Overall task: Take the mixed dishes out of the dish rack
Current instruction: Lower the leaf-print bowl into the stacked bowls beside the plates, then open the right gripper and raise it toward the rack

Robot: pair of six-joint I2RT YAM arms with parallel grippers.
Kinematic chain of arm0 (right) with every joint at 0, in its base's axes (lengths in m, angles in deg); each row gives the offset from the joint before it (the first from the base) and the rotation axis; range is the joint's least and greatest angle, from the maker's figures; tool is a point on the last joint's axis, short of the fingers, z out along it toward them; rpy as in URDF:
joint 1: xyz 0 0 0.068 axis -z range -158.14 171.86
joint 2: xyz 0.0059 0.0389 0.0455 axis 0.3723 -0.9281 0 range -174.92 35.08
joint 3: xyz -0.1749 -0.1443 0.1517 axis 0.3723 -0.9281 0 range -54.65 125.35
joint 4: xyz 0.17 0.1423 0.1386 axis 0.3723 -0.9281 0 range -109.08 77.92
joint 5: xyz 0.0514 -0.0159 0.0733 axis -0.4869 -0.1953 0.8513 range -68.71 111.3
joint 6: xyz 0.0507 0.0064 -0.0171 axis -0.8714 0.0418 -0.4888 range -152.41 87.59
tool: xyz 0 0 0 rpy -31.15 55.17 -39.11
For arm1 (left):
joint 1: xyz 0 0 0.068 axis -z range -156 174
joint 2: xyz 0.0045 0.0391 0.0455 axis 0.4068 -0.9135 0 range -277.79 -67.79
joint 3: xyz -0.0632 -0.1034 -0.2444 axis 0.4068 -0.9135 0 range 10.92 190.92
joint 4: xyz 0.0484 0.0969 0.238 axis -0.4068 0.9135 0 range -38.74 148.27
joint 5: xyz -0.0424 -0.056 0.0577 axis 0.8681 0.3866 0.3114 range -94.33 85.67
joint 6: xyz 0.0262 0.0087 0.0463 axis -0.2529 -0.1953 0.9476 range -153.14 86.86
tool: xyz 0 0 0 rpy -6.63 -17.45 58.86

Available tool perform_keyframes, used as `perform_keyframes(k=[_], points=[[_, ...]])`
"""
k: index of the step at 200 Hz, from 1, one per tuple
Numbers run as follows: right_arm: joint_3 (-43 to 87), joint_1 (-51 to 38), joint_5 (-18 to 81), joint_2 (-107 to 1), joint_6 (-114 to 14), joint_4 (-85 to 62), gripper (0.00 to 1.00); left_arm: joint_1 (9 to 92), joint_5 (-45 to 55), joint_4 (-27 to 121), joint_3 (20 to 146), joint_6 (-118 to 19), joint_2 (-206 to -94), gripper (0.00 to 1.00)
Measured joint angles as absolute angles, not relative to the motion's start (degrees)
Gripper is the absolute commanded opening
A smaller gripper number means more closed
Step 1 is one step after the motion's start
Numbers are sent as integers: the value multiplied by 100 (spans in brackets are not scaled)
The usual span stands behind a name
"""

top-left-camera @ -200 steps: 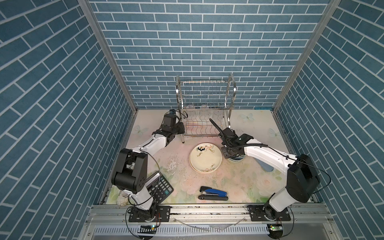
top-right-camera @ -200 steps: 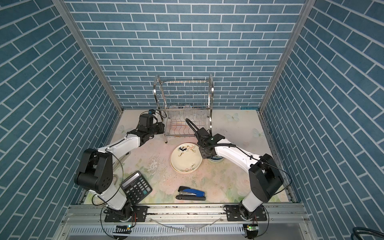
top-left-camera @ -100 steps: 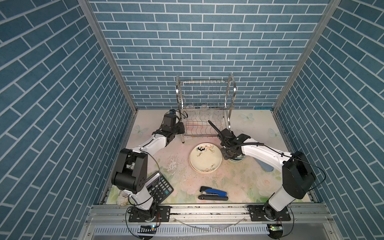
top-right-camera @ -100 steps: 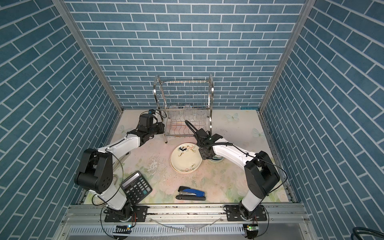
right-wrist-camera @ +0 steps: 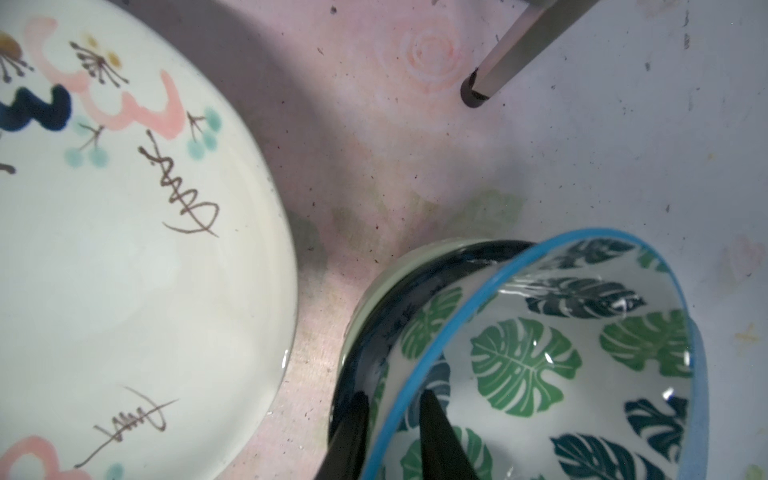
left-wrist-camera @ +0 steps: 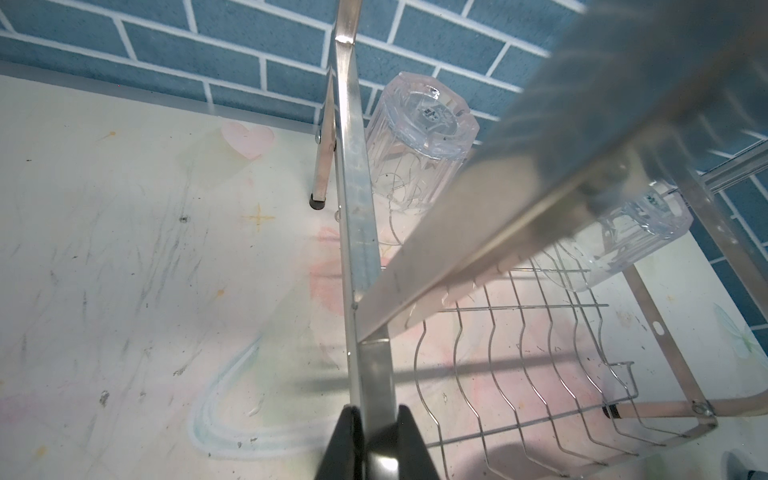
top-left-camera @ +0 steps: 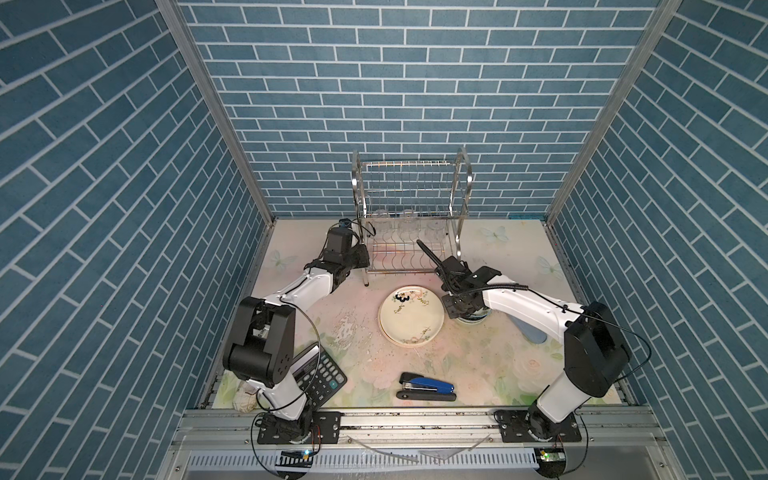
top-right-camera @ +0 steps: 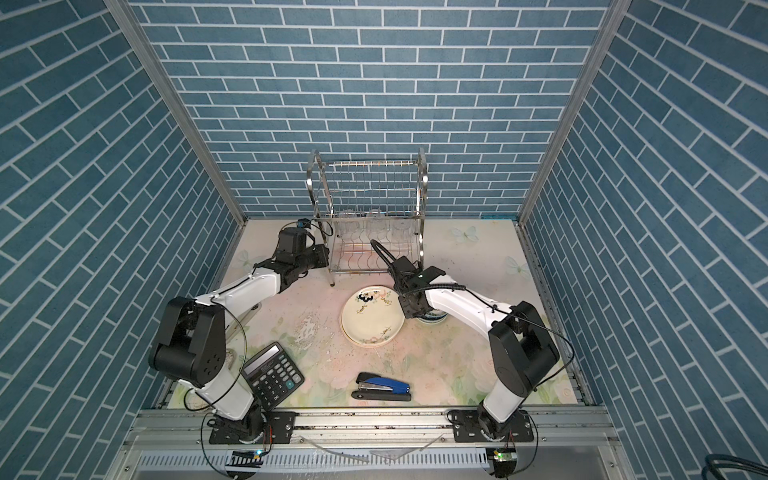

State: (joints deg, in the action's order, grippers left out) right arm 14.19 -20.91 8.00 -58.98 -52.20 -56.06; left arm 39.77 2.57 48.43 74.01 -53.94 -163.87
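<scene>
The steel wire dish rack (top-left-camera: 409,216) (top-right-camera: 370,216) stands at the back wall in both top views. Clear tumblers (left-wrist-camera: 415,137) (left-wrist-camera: 636,232) sit upside down on its lower shelf. My left gripper (left-wrist-camera: 376,409) (top-left-camera: 365,255) is shut on the rack's front left upright (left-wrist-camera: 357,232). A stack of plates with the cream floral one (top-left-camera: 411,318) (right-wrist-camera: 137,257) on top lies on the table. Right of it, the green-leaf bowl (right-wrist-camera: 540,361) rests tilted in the blue-patterned bowl (right-wrist-camera: 374,324), inside the pale green bowl (right-wrist-camera: 382,282). My right gripper (right-wrist-camera: 392,397) (top-left-camera: 455,307) straddles the leaf bowl's rim, open.
A black calculator (top-left-camera: 318,376) lies at the front left beside the left arm's base. A blue stapler (top-left-camera: 426,386) lies at the front middle. The rack's front right leg (right-wrist-camera: 473,93) stands close behind the bowls. Tiled walls close in three sides.
My right gripper's jaws have widened off the leaf bowl's rim, and that arm has shifted slightly left over the bowl stack. The left arm has not moved.
</scene>
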Motion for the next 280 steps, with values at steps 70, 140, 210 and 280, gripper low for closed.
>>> perform_keyframes(k=[70, 140, 210, 280], points=[[1419, -2145, 963, -5649, -5373, -5716, 25, 3977, 261, 4874, 7423, -5400, -16393, 0], [1419, -2235, 1106, -5540, -5502, -5773, 26, 3977, 261, 4885, 7429, -5411, -16393, 0], [1413, -2246, 1138, -5315, -5603, -5644, 42, 3977, 261, 4885, 7429, -5411, -16393, 0], [554, -2193, 922, -4740, -5443, -3047, 59, 3977, 296, 4883, 7429, -5433, -16393, 0]])
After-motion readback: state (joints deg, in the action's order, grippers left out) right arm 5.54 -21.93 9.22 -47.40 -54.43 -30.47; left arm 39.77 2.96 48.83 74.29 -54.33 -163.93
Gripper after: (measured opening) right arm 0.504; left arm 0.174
